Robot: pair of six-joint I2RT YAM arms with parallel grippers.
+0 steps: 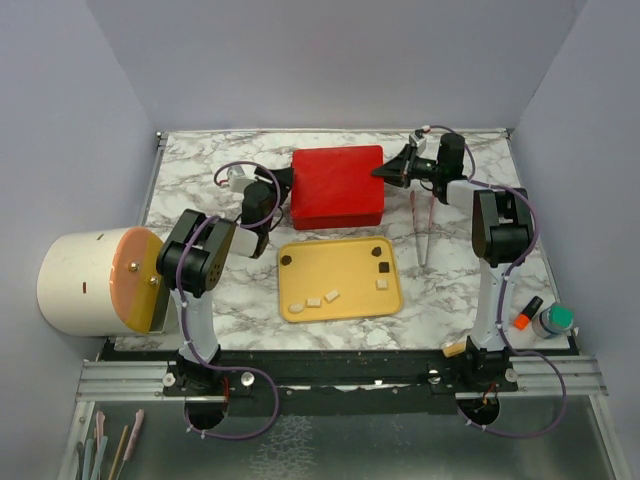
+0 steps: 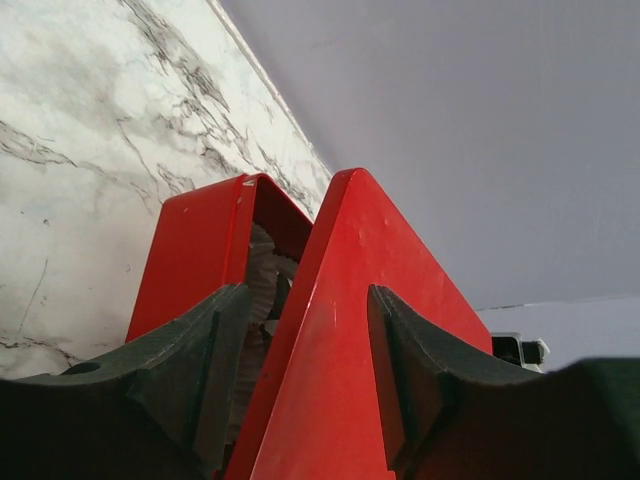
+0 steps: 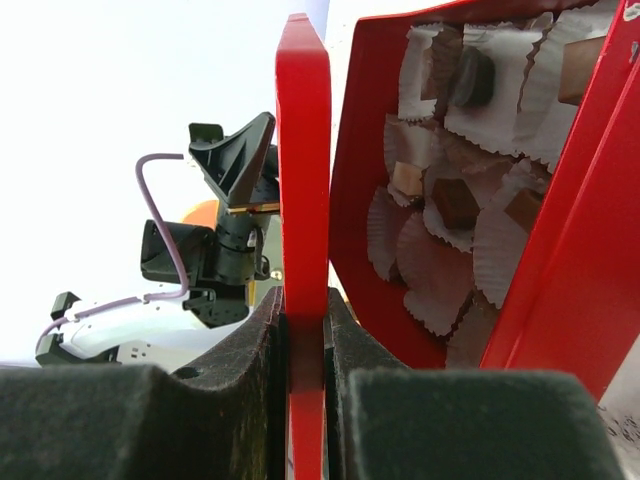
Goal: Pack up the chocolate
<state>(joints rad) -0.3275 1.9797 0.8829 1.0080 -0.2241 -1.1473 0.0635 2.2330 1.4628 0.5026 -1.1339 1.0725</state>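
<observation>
Top external view showed us a red box [image 1: 337, 185] toward the back of the marble tabletop [image 1: 200, 165], between the two arms. The left claw [image 1: 284, 183] was at the box's left side and the right claw [image 1: 382, 172] was at its right side.

Just in front of the box lay a yellow tray [image 1: 340, 312]. Some of the chocolate [image 1: 383, 267] was on that tray: three small dark pieces near its back edge. A few pale bits [image 1: 314, 301] lay nearer its front. A thin pair of tongs [image 1: 420, 225] lay on the tabletop to the right of the tray. A big white drum [image 1: 85, 285] with an orange end sat at the far left. An orange marker [image 1: 527, 312] and a small bottle [image 1: 555, 320] with a green cap sat near the front right corner.

From the right wrist, we saw the right claw squeezed tight on a thin red edge of the box, with both fingers [image 3: 250, 360] pressed against it. Next to that edge the box was open. More chocolate sat inside it, brown pieces resting in white paper cups [image 3: 430, 270].

From the left wrist, we saw the left claw's jaws standing one on each side of a red part of the box. We could not tell if that claw was gripping it or only standing around it.
</observation>
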